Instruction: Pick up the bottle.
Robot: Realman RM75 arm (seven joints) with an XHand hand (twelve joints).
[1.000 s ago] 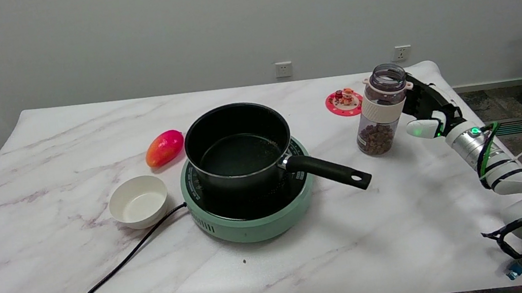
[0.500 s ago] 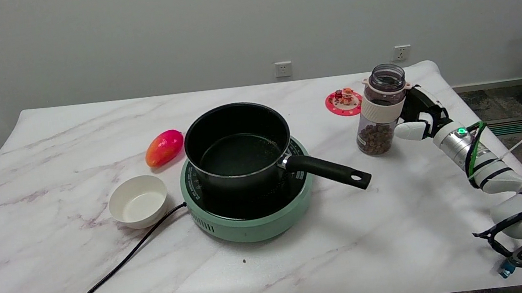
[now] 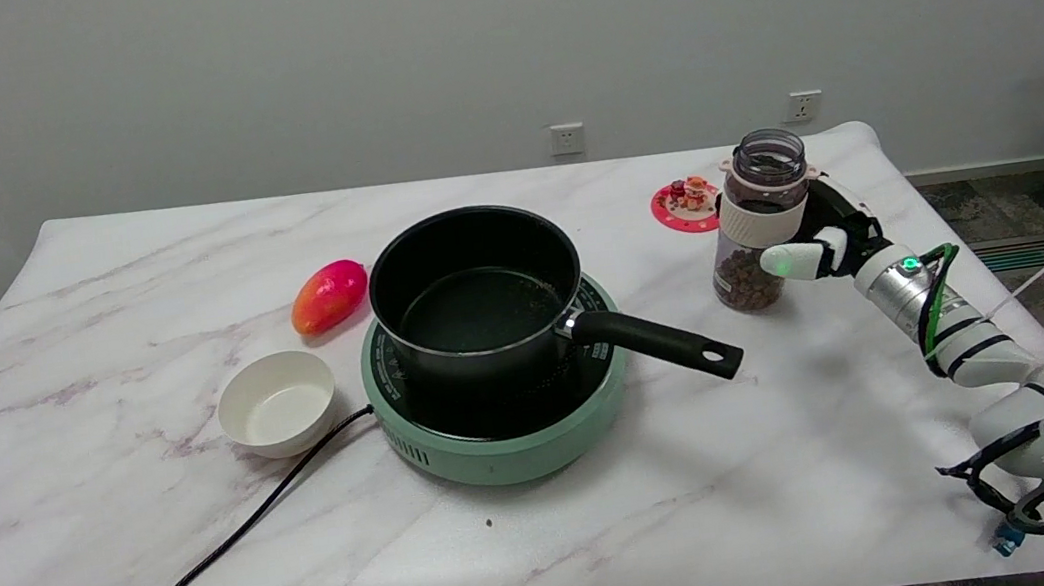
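Bottle: the bottle [image 3: 758, 219] stood upright on the surface [image 3: 801, 418], toward its far right, open at the top, clear with a cream band round its middle and brown pellets filling its lower part.
Right hand: the right hand [image 3: 827, 233] sat at the bottle's right side, reaching in from the lower right on the white arm [image 3: 1029, 388].
Fingers: a white fingertip [image 3: 778, 261] with a green light lay against the bottle's front, just below the cream band; black fingers [image 3: 831, 202] lay beside and behind the bottle. Whether they truly pinched the bottle or only touched it could not be told.
Coaster: a red round coaster [image 3: 689, 203] with small figures on it lay just left of the bottle's top, farther back.
Pot: a black pot [image 3: 475, 289] stood on a green hotplate [image 3: 501, 437] at mid-surface, its handle [image 3: 655, 344] pointing right toward the bottle but apart from it.
Cord: a black cord [image 3: 241, 532] ran from the hotplate off the near edge.
Bowl: a white bowl [image 3: 277, 403] sat left of the hotplate.
Mango: a red-orange mango [image 3: 329, 295] lay behind the bowl.
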